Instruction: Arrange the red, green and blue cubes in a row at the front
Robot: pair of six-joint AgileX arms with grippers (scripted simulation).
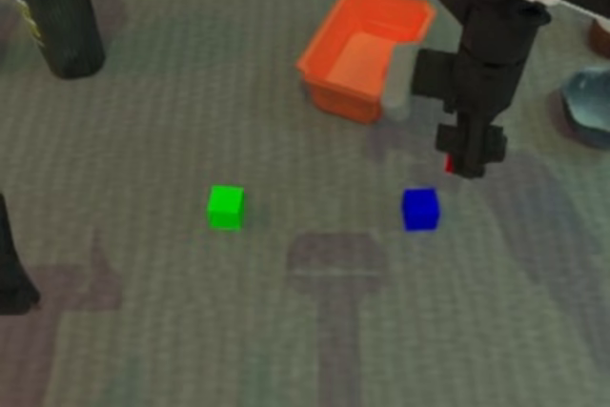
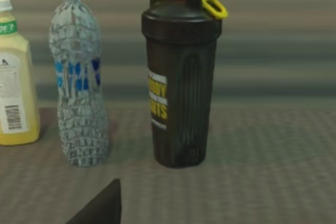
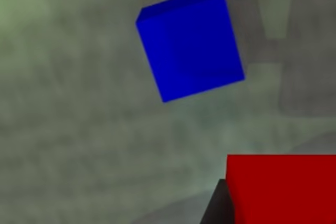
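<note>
The green cube (image 1: 226, 207) sits on the table left of centre. Right of centre rests the blue cube (image 1: 419, 209) (image 3: 190, 43). My right gripper (image 1: 467, 167) hangs just behind and to the right of the blue cube, shut on the red cube (image 1: 448, 165) (image 3: 283, 187). Only a sliver of red shows from above; in the right wrist view the red cube is held above the table with a dark finger (image 3: 218, 205) against its side. My left gripper (image 1: 11, 283) is parked at the left edge, open, with one finger (image 2: 102, 205) showing in the left wrist view.
An orange tub (image 1: 324, 45) stands at the back, left of my right arm. A black shaker bottle (image 1: 57, 16) (image 2: 181, 77) stands back left, with a water bottle (image 2: 79, 77) and a yellow juice bottle (image 2: 16, 93) beside it. A blue-grey object (image 1: 591, 102) lies at the right edge.
</note>
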